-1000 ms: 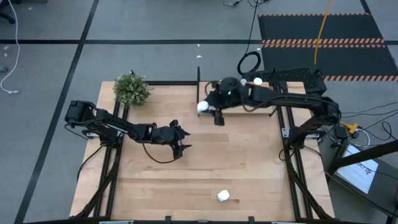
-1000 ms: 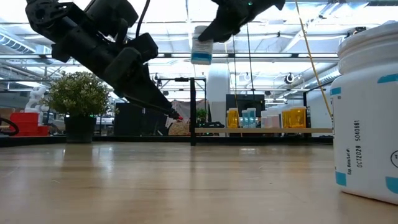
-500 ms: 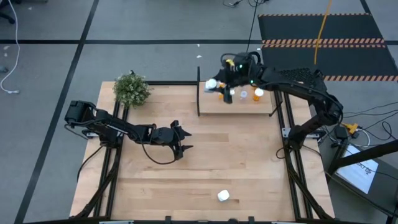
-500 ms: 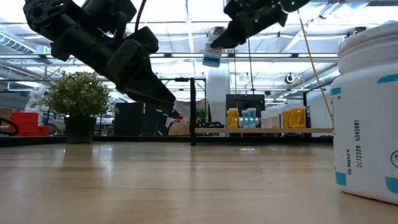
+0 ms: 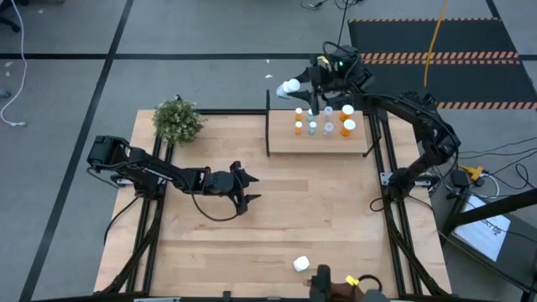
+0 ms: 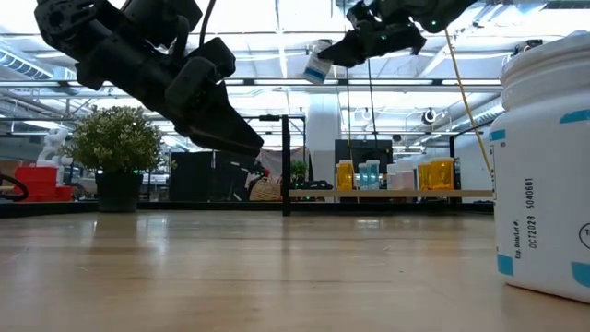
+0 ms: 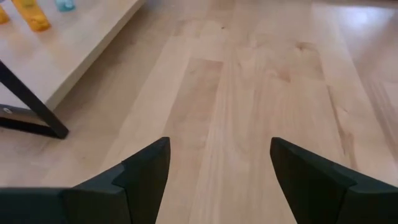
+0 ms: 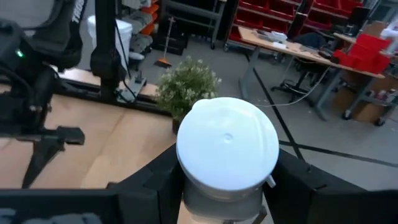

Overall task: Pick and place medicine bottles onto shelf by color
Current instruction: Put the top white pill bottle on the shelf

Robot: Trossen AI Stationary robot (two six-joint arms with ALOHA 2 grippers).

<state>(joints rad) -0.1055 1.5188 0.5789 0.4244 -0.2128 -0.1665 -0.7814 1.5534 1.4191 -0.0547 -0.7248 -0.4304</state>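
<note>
We see the right gripper raised above the far edge of the shelf, beyond the table's back edge in the high view. Its jaws are closed on a white bottle, which is held tilted, cap pointing up and back toward the arm. In the low view the same bottle hangs high above the table, with a pale-blue band on its label, clamped in the right gripper. In the right wrist view the white cap fills the gap between the two fingers, and the plant shows beyond it.

On the shelf we see several bottles standing upright in a group toward its back: orange bottles at one side, two more orange bottles at the other, and small pale bottles between them. In the low view the orange bottles and pale-blue bottles stand in rows on the shelf, with a black post at its corner.

The left gripper hovers over the middle of the table, well apart from the shelf. Its jaws are open and empty; in the left wrist view the two fingers stand spread over bare wood.

One more white bottle stands alone near the table's front edge. In the low view it looms large at the side. The plant sits at the table's back corner on the left arm's side.
</note>
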